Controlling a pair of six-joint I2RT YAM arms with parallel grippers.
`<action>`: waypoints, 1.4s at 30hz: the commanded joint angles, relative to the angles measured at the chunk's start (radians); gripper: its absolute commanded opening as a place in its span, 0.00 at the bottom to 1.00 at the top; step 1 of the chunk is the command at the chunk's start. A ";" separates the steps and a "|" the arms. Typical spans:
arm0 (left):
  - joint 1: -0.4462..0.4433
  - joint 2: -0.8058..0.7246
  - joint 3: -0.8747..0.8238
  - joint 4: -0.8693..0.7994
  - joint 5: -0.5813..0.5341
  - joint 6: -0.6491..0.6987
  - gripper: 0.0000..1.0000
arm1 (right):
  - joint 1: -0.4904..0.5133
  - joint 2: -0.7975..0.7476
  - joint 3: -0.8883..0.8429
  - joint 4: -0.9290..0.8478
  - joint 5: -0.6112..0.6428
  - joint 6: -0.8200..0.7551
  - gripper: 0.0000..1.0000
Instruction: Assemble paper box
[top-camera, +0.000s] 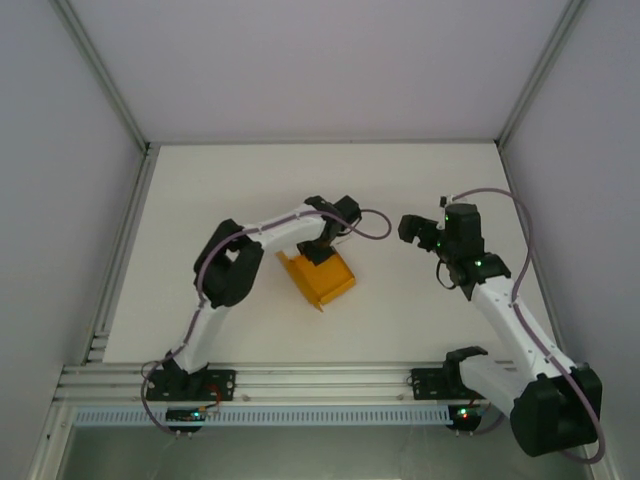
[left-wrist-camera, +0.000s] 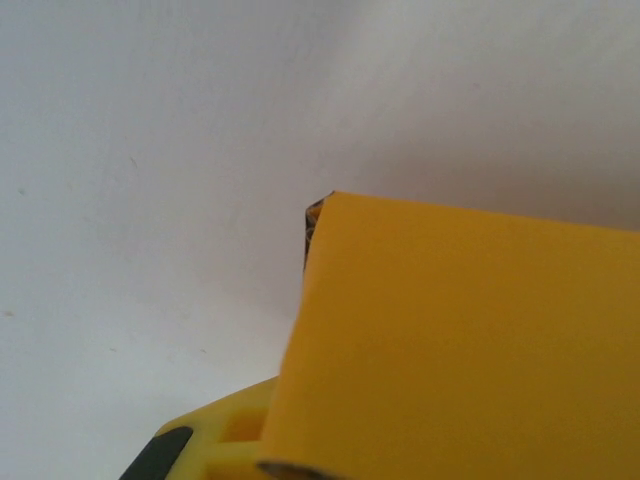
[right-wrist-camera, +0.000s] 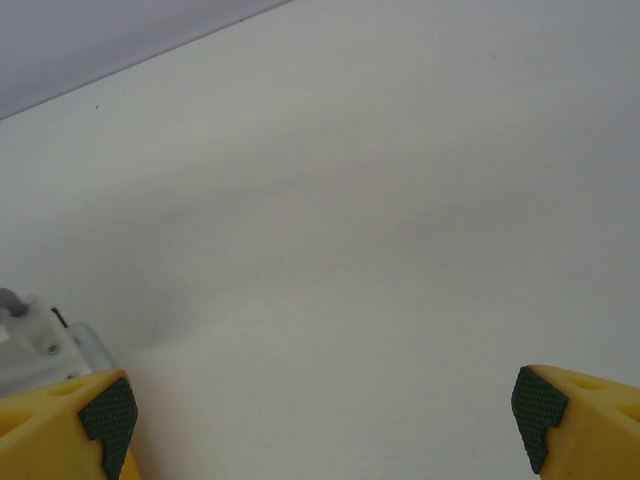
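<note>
Paper box (top-camera: 318, 277): orange-yellow card, partly folded, on the counter (top-camera: 420, 310) near its middle, under the left hand (top-camera: 322, 248).
Left hand: against the card; whether it grips, I cannot tell.
Right hand (right-wrist-camera: 320, 415): spread wide, holding nothing, well apart from the box.
Handling: probably light, thin, easily creased; best pinched at a flap edge.

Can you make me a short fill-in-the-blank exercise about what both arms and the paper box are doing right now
1. The arm at the paper box is the ____ arm.
2. The right gripper has its fingers spread ____ with nothing between them.
3. The colour of the box is orange-____.
4. In the left wrist view, the card hides most of the left gripper, so its state is ____.

Missing words: left; open; yellow; unclear
</note>
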 joint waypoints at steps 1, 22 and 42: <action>-0.007 0.071 0.045 0.063 -0.097 0.094 0.00 | -0.014 0.005 -0.027 0.018 -0.048 0.027 0.99; -0.015 -0.153 0.052 0.072 0.197 0.380 0.87 | -0.062 -0.018 0.000 -0.047 -0.131 -0.022 0.99; 0.525 -0.773 -0.547 0.483 0.364 -0.472 1.00 | 0.344 0.836 0.626 -0.301 -0.335 -0.928 0.90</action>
